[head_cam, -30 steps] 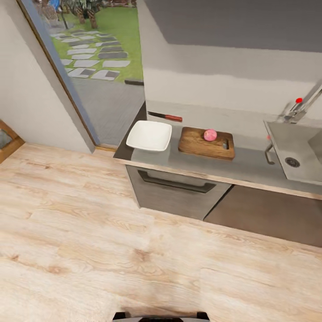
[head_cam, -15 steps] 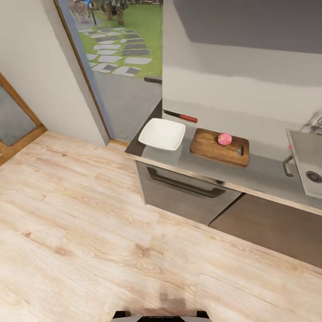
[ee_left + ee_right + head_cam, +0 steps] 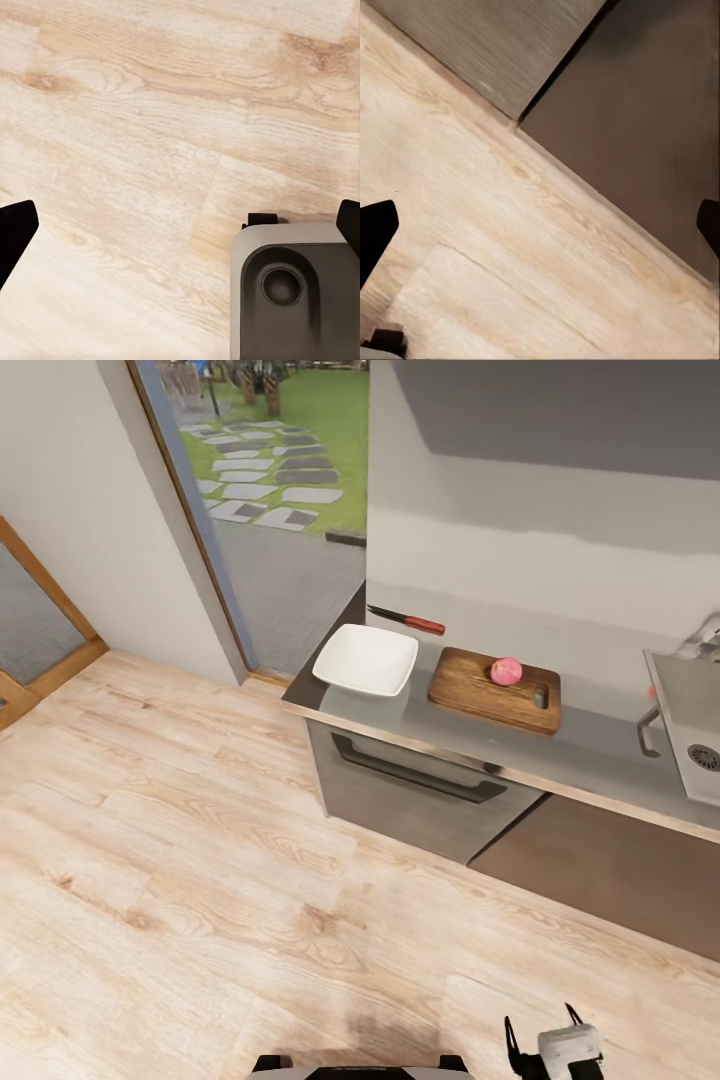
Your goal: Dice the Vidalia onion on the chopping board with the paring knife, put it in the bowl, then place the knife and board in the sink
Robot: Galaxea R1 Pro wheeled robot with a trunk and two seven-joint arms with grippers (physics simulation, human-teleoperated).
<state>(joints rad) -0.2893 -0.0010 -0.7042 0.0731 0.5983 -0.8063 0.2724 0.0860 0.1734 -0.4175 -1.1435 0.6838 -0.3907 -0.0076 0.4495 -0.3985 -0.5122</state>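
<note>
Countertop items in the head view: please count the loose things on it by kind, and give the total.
Bowl: 1
Chopping board: 1
Vidalia onion: 1, on the board
Paring knife: 1, by the wall behind the bowl
Total: 4 on the countertop

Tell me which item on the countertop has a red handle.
The paring knife, lying against the wall behind the white bowl; the chopping board is plain brown wood.
</note>
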